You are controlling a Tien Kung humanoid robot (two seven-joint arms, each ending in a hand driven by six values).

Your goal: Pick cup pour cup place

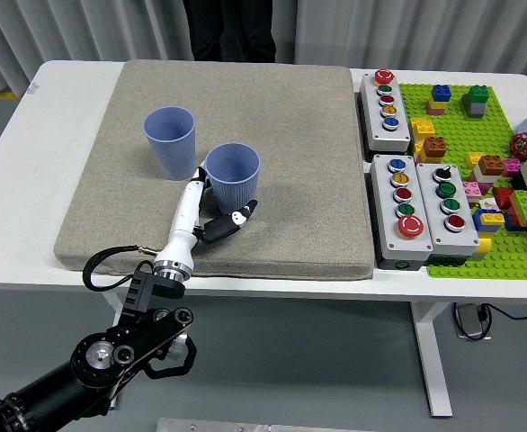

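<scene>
As the white-and-black left hand (211,209) brackets the base of the nearer ribbed blue plastic cup (232,175) on the beige mat (290,117), fingers spread and not clamped, we judge the cup not yet grasped. Next: close firmly, lift, then tilt toward the second blue cup (170,141).

A white rectangular table (66,108) stood on a grey floor (335,360), with a white metal leg (432,360) under its right side. Behind it hung pale grey vertically pleated curtains (84,27). A black cable (506,315) trailed below. Light was even and soft.
</scene>
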